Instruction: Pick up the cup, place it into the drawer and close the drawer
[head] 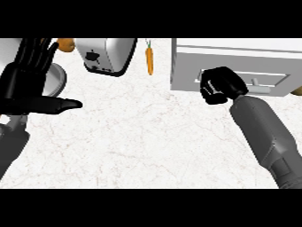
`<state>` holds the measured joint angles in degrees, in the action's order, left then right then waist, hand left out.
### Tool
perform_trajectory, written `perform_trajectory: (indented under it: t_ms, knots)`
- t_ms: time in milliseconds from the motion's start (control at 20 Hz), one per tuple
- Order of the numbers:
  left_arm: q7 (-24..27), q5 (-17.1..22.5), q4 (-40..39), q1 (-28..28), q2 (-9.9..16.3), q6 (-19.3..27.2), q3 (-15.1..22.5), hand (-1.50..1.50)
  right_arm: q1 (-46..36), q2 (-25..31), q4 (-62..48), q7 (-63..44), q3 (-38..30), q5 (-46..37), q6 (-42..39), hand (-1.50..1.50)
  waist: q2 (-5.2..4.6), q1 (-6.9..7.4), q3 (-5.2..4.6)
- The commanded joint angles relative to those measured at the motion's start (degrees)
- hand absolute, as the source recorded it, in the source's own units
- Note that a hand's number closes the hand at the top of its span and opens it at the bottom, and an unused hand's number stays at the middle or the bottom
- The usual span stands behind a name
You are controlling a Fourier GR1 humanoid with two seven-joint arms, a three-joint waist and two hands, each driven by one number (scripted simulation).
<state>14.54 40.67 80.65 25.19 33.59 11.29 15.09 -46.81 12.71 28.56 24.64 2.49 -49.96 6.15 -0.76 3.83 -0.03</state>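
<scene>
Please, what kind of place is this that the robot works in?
Most likely a kitchen counter. A toaster stands at the back of a pale marble-like countertop, a carrot lies beside it, and a white drawer unit with a handle sits to the right.

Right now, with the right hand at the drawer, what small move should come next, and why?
Probably push the drawer front inward with the right hand. That hand is curled against the front, just left of the handle, and no cup shows on the counter or in the open left hand, so it seems stowed already. Whether the drawer is fully shut I cannot tell.
</scene>
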Motion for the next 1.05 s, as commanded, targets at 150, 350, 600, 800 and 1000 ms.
perform_trajectory:
  t_ms: [150, 350, 600, 800, 1000]
  knots:
    - [1.54, 0.38, 0.73, -3.48, -0.96, -3.57, 0.22, -1.50, -7.06, 4.32, -11.73, 0.82, -4.52, 1.61, -1.99, 1.50, -1.20, 1.58, 0.19]
    - [1.36, 1.35, -1.21, -0.91, -1.02, -5.63, -0.88, -1.50, -8.49, 3.95, -12.60, 0.37, -5.74, 2.73, -1.59, 1.50, -2.07, 2.42, 0.24]
    - [0.74, 0.76, -0.44, -0.77, -2.59, -4.78, 0.39, -1.50, -8.04, 6.94, -13.04, 3.72, -7.49, 4.51, -3.09, 1.50, -2.02, 2.38, 0.33]
    - [1.45, 0.46, -2.29, -0.69, -2.07, -6.30, -0.01, -1.50, -9.46, 7.14, -12.58, 4.67, -8.83, 5.94, -3.76, 1.50, -2.50, 2.84, 0.30]
    - [2.78, 0.04, -3.65, -2.00, -2.19, -7.52, -0.03, -1.50, -9.62, 7.19, -13.29, 4.52, -9.01, 5.92, -3.71, 1.50, -2.36, 2.87, 0.19]
